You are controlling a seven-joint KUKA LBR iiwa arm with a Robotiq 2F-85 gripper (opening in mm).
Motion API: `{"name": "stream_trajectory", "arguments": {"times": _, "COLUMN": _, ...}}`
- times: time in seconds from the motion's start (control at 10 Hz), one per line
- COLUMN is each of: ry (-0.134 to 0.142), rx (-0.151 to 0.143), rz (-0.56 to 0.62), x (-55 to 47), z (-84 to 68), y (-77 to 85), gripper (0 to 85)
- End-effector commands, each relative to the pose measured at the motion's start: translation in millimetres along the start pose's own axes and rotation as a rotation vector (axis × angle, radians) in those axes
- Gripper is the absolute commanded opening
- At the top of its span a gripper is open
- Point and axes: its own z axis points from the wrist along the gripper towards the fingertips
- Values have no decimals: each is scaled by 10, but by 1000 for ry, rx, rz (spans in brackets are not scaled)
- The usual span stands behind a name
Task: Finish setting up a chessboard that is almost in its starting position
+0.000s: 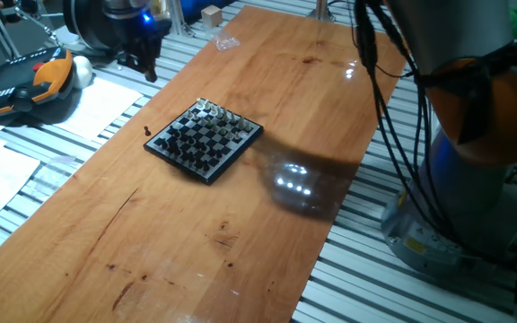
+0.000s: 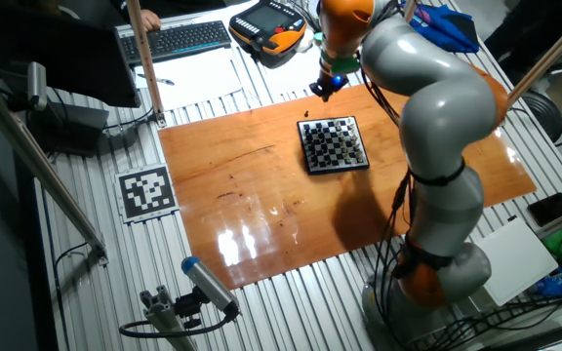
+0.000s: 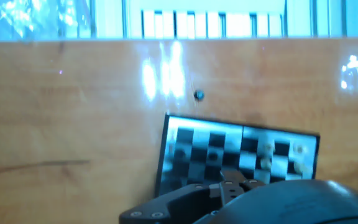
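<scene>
Overhead, the arm [image 2: 435,127] bends over the wooden table [image 1: 267,224], its gripper [image 1: 142,56] hanging above the table's far edge, clear of the chessboard [image 1: 204,138]. The jaws are together. One small dark piece [image 1: 147,131] stands on the wood just beside the board's corner.

Chessboard [image 3: 238,158] lower part hidden behind tool; pieces too blurred to identify.

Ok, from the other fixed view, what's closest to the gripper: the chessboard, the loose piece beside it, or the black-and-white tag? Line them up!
1. The loose piece, on the wood just off the board, almost under the gripper.
2. The chessboard, just past that piece.
3. The tag, far off on the metal slats.
</scene>
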Motion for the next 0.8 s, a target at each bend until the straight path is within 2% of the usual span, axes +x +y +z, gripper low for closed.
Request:
{"name": "stream_trajectory", "arguments": {"times": 0.0, "ry": 13, "rx": 12, "rz": -3, "x": -12, "z": -11, "y": 2, "gripper": 0}}
{"name": "stream_trajectory", "arguments": {"times": 0.2, "ry": -15, "rx": 36, "rz": 26, "x": -12, "z": -11, "y": 2, "gripper": 0}}
{"name": "stream_trajectory", "arguments": {"times": 0.3, "ry": -23, "rx": 23, "rz": 26, "x": -12, "z": -11, "y": 2, "gripper": 0}}
{"name": "stream_trajectory", "arguments": {"times": 0.5, "ry": -18, "rx": 8, "rz": 8, "x": -12, "z": -11, "y": 2, "gripper": 0}}
{"name": "stream_trajectory", "arguments": {"times": 0.7, "ry": -25, "rx": 13, "rz": -4, "x": -12, "z": -11, "y": 2, "gripper": 0}}
